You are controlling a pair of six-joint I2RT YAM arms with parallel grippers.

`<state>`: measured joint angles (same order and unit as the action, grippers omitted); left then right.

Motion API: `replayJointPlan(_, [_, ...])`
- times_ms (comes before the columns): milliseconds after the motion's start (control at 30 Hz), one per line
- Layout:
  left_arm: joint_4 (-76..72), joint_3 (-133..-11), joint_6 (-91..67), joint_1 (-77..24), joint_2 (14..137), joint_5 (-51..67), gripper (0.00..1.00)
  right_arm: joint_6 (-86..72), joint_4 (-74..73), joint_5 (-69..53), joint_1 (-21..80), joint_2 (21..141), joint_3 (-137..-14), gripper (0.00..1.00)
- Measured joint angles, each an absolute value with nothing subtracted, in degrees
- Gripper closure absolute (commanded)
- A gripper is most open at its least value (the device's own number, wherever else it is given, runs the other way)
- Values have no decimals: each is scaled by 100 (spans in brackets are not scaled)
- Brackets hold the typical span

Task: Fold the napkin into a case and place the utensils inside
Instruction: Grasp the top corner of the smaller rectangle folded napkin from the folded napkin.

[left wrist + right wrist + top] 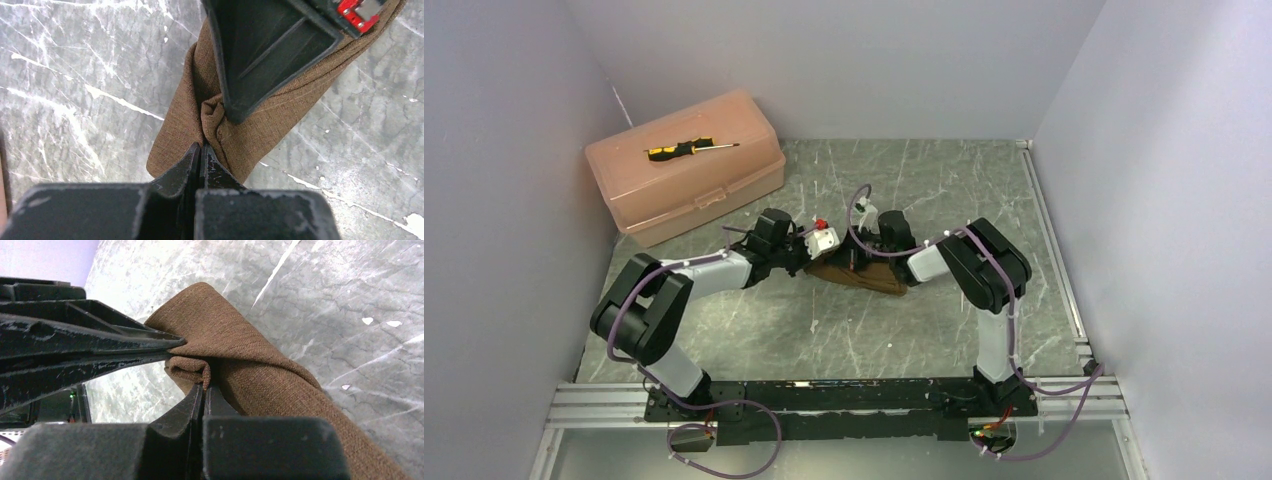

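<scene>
The brown napkin (867, 278) lies as a narrow folded bundle at the middle of the table, between the two arms. My left gripper (817, 264) is shut on a pinched fold of the napkin (260, 117), its tips (201, 146) closed on the cloth edge. My right gripper (871, 262) faces it from the other side and is shut on the same bunched fold of the napkin (260, 365), its tips (204, 388) closed on it. Each wrist view shows the other gripper's fingers (265, 50) (75, 347) touching the cloth. No utensils are in view.
A pink plastic box (694, 195) stands at the back left with a yellow-and-black screwdriver (689, 149) on its lid. Grey walls enclose the marbled table (944, 180) on three sides. A metal rail (1064, 290) runs along the right edge.
</scene>
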<state>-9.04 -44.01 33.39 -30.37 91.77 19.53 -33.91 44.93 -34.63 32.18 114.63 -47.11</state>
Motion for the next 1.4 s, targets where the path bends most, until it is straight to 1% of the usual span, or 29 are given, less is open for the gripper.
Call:
replayJointPlan(533, [-1391,-4069,3540,-3103,9059,1896,97,-3387,2324,-4165,3081,11872,-5863,100])
replayJointPlan(800, [-1835,-3857,3942,-3216,9045,1870,97,-3430,1428,-4482,2989,12084,-6418,100])
replayJointPlan(1067, [-2187,-3566,4574,-3343,9045,1870,97,-3398,519,-4501,2982,12145,-6899,100])
replayJointPlan(1400, [-2202,-3551,4952,-3343,9045,1870,97,-3404,-47,-4700,2989,12431,-7452,100])
